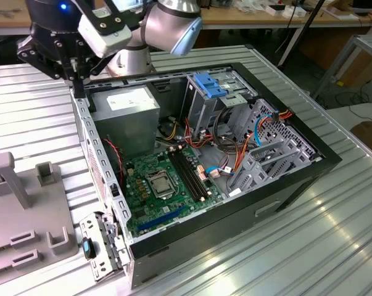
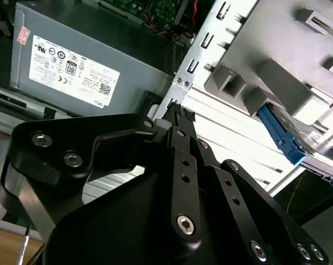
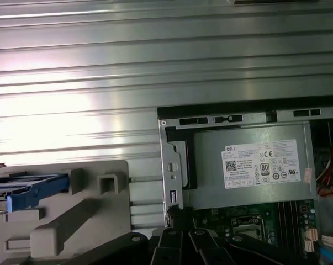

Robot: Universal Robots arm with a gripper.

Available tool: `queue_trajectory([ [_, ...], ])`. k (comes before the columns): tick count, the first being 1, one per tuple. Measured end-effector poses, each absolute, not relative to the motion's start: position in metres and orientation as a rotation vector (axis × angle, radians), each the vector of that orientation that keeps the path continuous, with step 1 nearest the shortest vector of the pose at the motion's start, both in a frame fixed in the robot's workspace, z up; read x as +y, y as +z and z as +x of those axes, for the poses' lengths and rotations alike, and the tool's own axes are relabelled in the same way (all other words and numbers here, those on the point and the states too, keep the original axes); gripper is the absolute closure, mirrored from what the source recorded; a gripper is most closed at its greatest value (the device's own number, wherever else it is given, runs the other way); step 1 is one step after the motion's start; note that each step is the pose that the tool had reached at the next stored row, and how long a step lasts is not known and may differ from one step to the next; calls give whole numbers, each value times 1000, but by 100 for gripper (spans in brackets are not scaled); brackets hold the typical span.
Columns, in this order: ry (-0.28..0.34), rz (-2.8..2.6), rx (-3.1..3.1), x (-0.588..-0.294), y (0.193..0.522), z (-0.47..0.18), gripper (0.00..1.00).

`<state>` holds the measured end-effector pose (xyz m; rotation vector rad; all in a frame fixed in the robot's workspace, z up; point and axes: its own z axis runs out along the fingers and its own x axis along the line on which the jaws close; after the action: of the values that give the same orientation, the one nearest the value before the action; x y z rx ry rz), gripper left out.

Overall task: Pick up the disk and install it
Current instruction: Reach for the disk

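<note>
The disk (image 3: 36,186) wears a bright blue frame against the pale grey holder (image 3: 72,221). The table (image 1: 297,253) is ribbed, shiny silver. In the black case (image 1: 278,205) sit a green motherboard (image 1: 156,185) and a grey power supply (image 1: 127,108) with a white label. The gripper (image 2: 180,115) is matte black.

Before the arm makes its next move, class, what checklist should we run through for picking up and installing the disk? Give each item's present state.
1. Disk found: the disk sits in the grey fixture, outside the computer case: ok.
2. Pincer at the disk: the pincer is at the computer case's edge beside the power supply: not ok.
3. Pincer open for a grasp: shut, holding nothing: not ok.
4. Computer case open, motherboard exposed: ok.
5. Drive cage free of cables: not ok.
</note>
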<state>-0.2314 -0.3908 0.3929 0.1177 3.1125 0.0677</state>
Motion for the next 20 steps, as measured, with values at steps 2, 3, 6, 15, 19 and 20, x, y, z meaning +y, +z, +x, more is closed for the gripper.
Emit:
queue_trajectory([
  [2,68,118,3112,-390,393,-244,89],
  [3,67,118,3113,-389,393,-250,89],
  [6,68,118,3112,-388,393,-267,89],
  [15,68,118,3112,-386,392,-308,89],
  [19,68,118,3112,-385,392,-323,89],
  [20,68,118,3112,-384,392,-328,89],
])
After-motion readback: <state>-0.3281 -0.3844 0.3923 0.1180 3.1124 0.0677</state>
